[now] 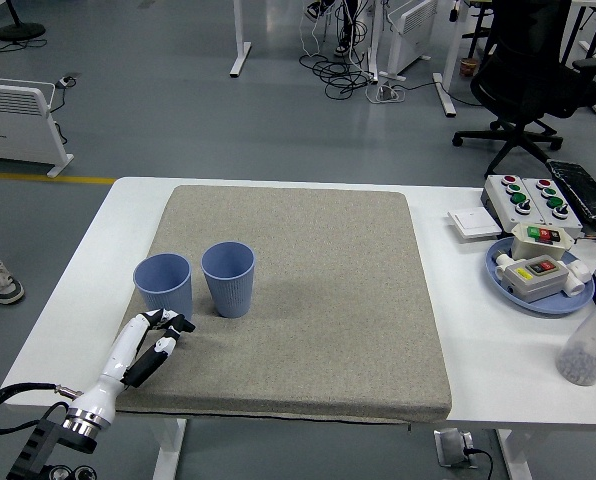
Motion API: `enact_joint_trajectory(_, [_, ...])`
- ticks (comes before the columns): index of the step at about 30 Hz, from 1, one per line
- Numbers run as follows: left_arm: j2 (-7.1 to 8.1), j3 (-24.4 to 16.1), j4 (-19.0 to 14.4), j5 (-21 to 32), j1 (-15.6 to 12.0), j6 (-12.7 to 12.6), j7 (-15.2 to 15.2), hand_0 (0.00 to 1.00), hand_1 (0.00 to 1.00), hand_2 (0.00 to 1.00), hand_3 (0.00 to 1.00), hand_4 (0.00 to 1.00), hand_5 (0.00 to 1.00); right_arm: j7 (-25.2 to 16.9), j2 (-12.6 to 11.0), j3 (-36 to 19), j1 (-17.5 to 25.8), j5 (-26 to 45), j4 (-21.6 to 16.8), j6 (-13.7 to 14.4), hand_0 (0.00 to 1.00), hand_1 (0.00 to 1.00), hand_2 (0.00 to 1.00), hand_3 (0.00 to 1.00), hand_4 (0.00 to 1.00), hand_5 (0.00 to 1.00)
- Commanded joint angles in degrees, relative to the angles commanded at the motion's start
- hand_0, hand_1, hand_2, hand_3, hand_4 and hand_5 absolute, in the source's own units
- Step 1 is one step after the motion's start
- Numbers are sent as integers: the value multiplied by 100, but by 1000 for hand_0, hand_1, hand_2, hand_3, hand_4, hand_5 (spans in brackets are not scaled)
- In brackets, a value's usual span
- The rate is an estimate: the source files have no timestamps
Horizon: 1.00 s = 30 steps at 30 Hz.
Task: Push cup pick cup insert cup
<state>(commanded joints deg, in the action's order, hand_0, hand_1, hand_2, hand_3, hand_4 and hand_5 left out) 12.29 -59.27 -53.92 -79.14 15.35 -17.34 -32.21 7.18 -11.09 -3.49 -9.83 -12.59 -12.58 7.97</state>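
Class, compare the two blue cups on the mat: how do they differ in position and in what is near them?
The left cup sits near the mat's left edge; the right cup stands further in. The left hand is against the left cup's base, away from the right cup. Both are blue, ribbed, upright and open-topped.

Left robot hand point(158, 335) rests fingers against the near cup point(163, 287), which stands just beside the other cup point(228, 279) on the mat point(328, 300).

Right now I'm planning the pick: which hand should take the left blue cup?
Left. The left hand sits right in front of the left blue cup; no right arm is in view.
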Motion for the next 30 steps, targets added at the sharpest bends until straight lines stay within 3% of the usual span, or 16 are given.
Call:
enact_joint_trajectory(16, [-89, 312, 702, 134, 719, 33, -59, 636, 614, 558, 511, 574, 998, 13, 2, -16, 20, -31, -3, -15, 732, 670, 711, 605, 175, 394])
enact_joint_trajectory(25, [-287, 463, 1341, 272, 1100, 36, -104, 636, 614, 557, 512, 573, 998, 46, 4, -73, 49, -119, -4, -29, 731, 670, 711, 605, 174, 394])
enact_joint_trajectory(30, [-317, 512, 1510, 298, 1221, 40, -131, 635, 614, 555, 511, 570, 998, 60, 6, -99, 66, -160, -4, -34, 731, 670, 711, 605, 174, 394])
